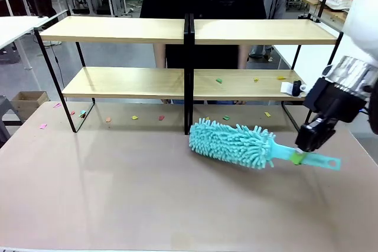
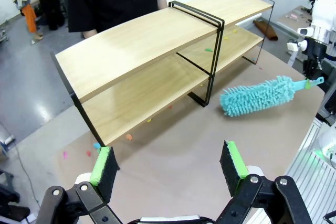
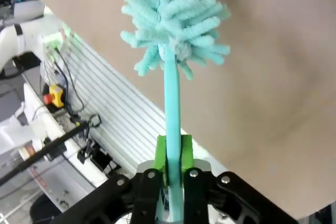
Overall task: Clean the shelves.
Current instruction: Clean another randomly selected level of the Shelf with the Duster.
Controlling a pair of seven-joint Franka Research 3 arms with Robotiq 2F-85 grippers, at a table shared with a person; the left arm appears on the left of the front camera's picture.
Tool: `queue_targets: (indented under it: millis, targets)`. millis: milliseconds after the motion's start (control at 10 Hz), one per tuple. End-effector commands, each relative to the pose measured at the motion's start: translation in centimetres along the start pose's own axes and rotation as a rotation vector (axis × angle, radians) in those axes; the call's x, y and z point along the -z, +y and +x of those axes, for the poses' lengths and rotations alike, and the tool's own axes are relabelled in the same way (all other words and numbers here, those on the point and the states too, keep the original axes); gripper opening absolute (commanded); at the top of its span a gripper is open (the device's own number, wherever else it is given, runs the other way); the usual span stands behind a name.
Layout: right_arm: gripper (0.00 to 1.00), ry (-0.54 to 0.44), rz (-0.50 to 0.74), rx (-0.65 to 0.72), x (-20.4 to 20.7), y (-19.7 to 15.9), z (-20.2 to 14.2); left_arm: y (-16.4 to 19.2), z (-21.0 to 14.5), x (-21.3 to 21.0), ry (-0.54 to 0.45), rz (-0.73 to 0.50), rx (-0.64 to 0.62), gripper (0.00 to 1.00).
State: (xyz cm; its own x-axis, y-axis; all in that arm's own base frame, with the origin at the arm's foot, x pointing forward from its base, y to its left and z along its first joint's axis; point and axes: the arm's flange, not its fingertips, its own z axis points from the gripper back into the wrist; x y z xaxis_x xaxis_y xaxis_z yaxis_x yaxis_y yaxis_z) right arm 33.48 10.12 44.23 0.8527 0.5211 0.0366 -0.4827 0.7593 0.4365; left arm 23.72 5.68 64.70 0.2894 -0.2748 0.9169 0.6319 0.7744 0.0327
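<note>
At the frame's right, the right gripper (image 1: 300, 154) is pinching the handle of the fluffy turquoise duster (image 1: 230, 141) below the light wooden black-framed shelves (image 1: 118, 29); the left gripper (image 2: 167, 156) is hanging spread

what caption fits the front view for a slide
Right end effector holds a teal duster by its handle, near shelves dotted with scraps

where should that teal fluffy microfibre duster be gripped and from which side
On the teal fluffy duster, grip the thin rigid handle, not the soft bulky head. The handle points to the robot's right, so come from above there, one pad on each side, as the right gripper shut on it does.
</note>
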Motion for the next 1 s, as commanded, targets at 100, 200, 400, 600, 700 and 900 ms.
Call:
queue_targets:
  millis: [100, 200, 400, 600, 700, 900]
  targets:
    - [0.12, -0.107, -0.007, 0.114, 2.5, -0.2, 2.5, 0.0, -0.1, 0.1, -0.006, -0.008, -0.001, 1.0]
    - [0.12, -0.126, -0.033, 0.144, 3.0, -0.4, 2.8, 0.0, -0.1, 0.1, -0.006, -0.008, -0.001, 1.0]
    - [0.12, -0.212, -0.036, 0.198, 3.1, -1.1, 3.0, 0.0, -0.1, 0.1, -0.006, -0.008, -0.001, 1.0]
    - [0.12, -0.217, -0.027, 0.214, 4.2, -1.8, 4.3, 0.0, -0.1, 0.1, -0.006, -0.008, -0.001, 1.0]
    - [0.12, -0.24, -0.011, 0.233, 5.0, -2.3, 5.3, 0.0, -0.1, 0.1, -0.006, -0.008, -0.001, 1.0]
    - [0.12, -0.267, 0.039, 0.28, 6.2, -3.9, 7.5, 0.0, -0.1, 0.1, -0.006, -0.008, -0.001, 1.0]
